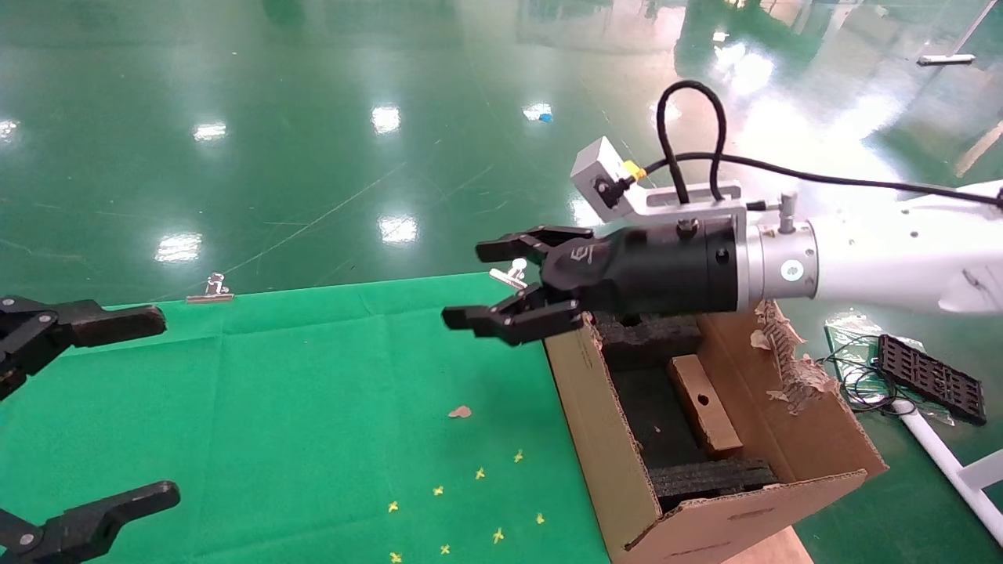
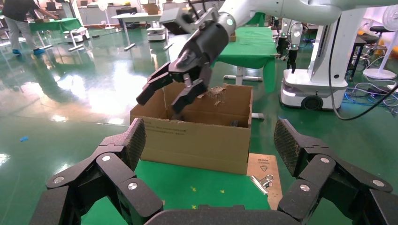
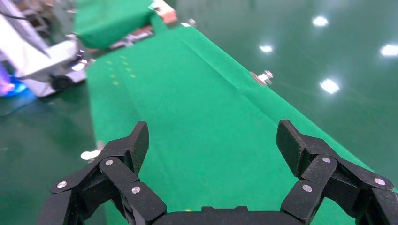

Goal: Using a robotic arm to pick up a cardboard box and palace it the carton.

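The small brown cardboard box with a round hole stands on edge inside the large carton, on black foam padding. The carton stands at the right end of the green table and also shows in the left wrist view. My right arm reaches in from the right. Its gripper is open and empty, at the carton's left edge; it also shows in the left wrist view and in its own view. My left gripper is open and empty at the table's left end.
A green cloth covers the table, with small yellow marks and a cardboard scrap. Metal clips sit at the far edge and near the carton. A black grid panel and cables lie on the floor at the right.
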You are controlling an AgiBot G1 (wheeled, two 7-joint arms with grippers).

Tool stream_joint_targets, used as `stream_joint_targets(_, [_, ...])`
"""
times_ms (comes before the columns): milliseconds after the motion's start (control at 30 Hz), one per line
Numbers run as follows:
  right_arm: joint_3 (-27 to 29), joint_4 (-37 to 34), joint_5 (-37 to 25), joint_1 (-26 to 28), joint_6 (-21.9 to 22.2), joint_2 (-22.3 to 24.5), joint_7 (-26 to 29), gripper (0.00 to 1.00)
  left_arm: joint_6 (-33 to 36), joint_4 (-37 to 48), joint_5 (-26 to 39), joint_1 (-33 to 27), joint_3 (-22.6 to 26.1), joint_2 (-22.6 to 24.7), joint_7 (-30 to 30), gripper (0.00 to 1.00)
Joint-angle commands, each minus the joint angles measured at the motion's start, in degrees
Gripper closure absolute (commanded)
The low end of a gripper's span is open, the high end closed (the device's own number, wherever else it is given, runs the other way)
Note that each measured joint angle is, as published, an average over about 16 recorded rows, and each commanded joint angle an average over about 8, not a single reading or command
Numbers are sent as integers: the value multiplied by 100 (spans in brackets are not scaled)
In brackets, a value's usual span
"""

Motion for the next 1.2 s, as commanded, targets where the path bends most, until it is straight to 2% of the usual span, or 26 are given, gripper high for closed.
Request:
stream_joint_targets(33, [245,215,82,-213,-55,33,-71,0,0,0,0,0,1,0,0,0])
stream_joint_targets(767, [2744,2406,916,-2392,-610,366,-788,0,-3,1,-5,-1,6,-3,3,0])
stream_joint_targets(933, [2966,2599,998,-2597,-662,395,-838,0,-5,2,-5,0,7,-4,4,0])
stream_joint_targets(1200, [2882,2521,975,-2516,-645,389,-816,0,-5,2,-6,0,7,-4,4,0])
